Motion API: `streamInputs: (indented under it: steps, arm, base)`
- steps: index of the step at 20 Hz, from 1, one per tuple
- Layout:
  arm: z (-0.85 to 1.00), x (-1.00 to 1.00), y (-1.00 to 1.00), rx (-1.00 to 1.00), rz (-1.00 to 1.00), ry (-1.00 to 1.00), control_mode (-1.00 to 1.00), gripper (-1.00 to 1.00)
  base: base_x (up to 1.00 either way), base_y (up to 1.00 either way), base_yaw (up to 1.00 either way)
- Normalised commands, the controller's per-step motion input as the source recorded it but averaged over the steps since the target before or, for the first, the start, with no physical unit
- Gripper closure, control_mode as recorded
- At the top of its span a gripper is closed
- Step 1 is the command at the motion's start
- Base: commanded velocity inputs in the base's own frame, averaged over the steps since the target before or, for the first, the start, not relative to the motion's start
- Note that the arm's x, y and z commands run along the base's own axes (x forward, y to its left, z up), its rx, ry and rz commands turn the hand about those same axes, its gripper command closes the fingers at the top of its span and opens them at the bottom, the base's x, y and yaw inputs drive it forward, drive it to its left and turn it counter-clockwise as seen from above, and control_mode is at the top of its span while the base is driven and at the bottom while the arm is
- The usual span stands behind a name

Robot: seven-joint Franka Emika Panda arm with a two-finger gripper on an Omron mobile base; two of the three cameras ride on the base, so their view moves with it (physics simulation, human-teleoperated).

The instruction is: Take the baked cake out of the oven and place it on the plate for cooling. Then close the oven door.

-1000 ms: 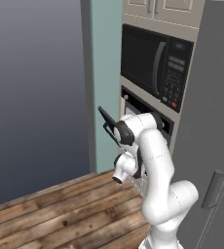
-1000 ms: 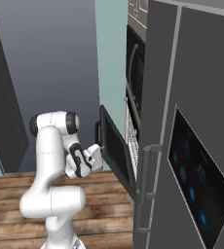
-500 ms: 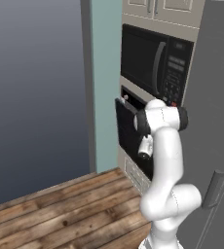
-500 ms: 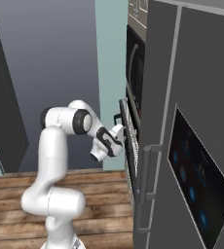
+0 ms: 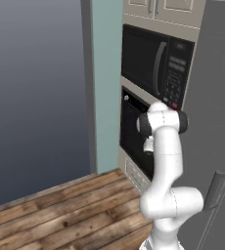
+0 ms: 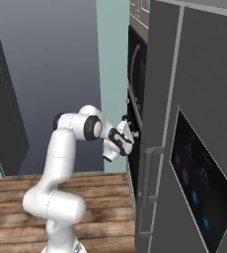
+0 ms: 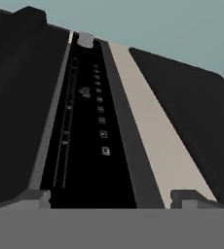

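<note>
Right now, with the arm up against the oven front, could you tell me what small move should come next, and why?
Probably a short last push, then draw back. The oven door stands nearly upright against the oven, below the microwave, and the tool sits at its top edge, fingers spread, holding nothing.

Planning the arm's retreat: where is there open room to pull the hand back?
Open space lies left of the oven door, over the wooden floor. It is crowded at the gripper, pressed near the door, with the microwave above and refrigerator beside.
</note>
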Motion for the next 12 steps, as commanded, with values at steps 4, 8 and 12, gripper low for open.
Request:
streamInputs:
  steps: [4,8,12]
  arm:
    - [0.02,-0.55,0.70,-0.22,0.02,0.03,-1.00,-1.00]
    - [0.69,-0.74,1.00,-0.03,0.00,0.11,-1.00,-1.00]
    - [0.96,-0.68,1.00,-0.03,0.00,0.01,-1.00,-1.00]
  base:
    - [0.00,0.00,0.00]
    - [0.00,0.00,0.00]
    - [0.00,0.00,0.00]
